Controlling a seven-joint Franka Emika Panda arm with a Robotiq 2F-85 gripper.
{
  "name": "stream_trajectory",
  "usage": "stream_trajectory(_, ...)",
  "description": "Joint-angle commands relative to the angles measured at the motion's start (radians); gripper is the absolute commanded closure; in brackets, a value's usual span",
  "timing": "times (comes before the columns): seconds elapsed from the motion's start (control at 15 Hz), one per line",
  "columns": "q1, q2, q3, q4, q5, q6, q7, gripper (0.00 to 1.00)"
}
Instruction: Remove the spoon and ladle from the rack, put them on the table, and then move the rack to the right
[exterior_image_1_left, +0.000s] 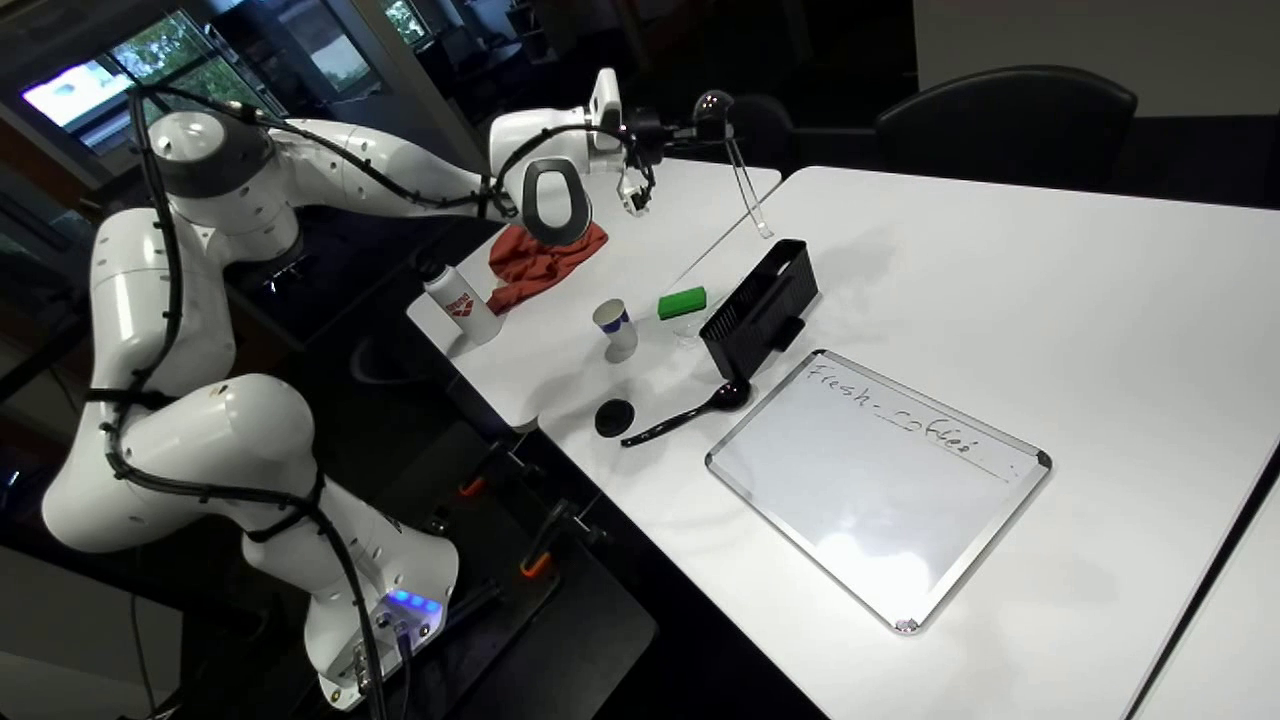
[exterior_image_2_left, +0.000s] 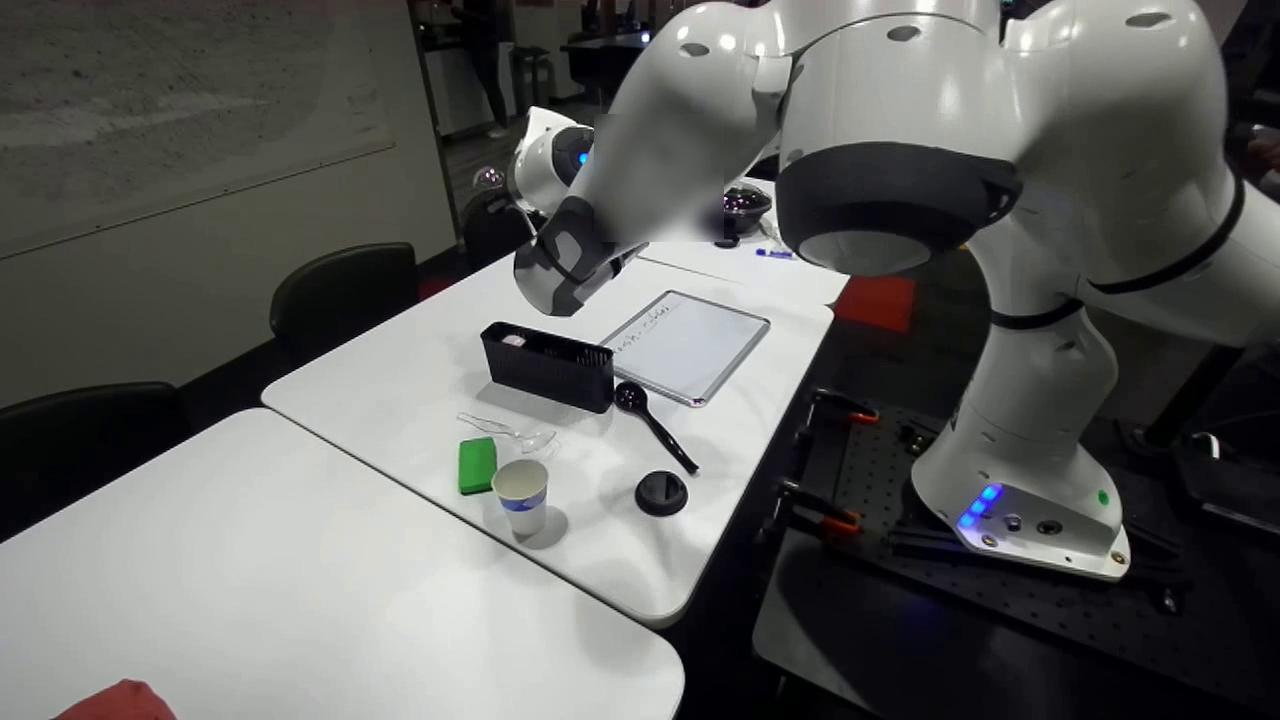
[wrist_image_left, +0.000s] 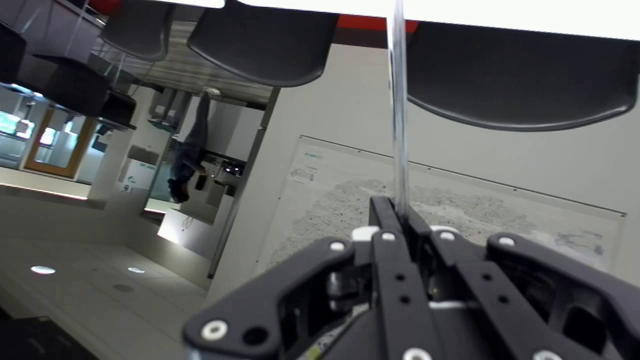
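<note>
White segments of the arm (exterior_image_1_left: 120, 270) climb, in an exterior view, from a base between 7 and 8 o'clock of the frame to a high bend at 10; from there the forearm reaches over toward 3 o'clock, and the gripper (wrist_image_left: 401, 212) aims outward the same way rather than down. Its fingers pinch the handle of the clear ladle (wrist_image_left: 400, 140), holding it in mid-air, apart from the table (exterior_image_1_left: 1100, 300) and the rack (exterior_image_1_left: 755, 330). Seen from there, the ladle's long axis runs from 11 to 5 o'clock, rounded end up at 11, handle slanting down to 5. Between 5 and 6 o'clock from the gripper, the rack stands upright on the tabletop, its length lying roughly from 7 to 1. At the rack's 7 o'clock, the black ladle (exterior_image_1_left: 705, 406) lies on the table, bowl just beside the rack's corner and toward 2, handle out to 8. A whiteboard (exterior_image_1_left: 880, 480) sits at the rack's 5 o'clock, a green block (exterior_image_1_left: 683, 303) and paper cup (exterior_image_1_left: 617, 325) at 9. Another clear utensil (exterior_image_2_left: 537, 440) lies on the table in an exterior view, wider end toward 3.
</note>
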Motion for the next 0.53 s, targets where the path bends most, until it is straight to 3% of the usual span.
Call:
stream_trajectory(0.0,-0.059,0.094,-0.082,0.066,0.073,-0.093,0.036,0.99)
stream_trajectory(0.47,-0.212,0.21,-0.193,0.166,0.135,-0.335,0.137,0.99)
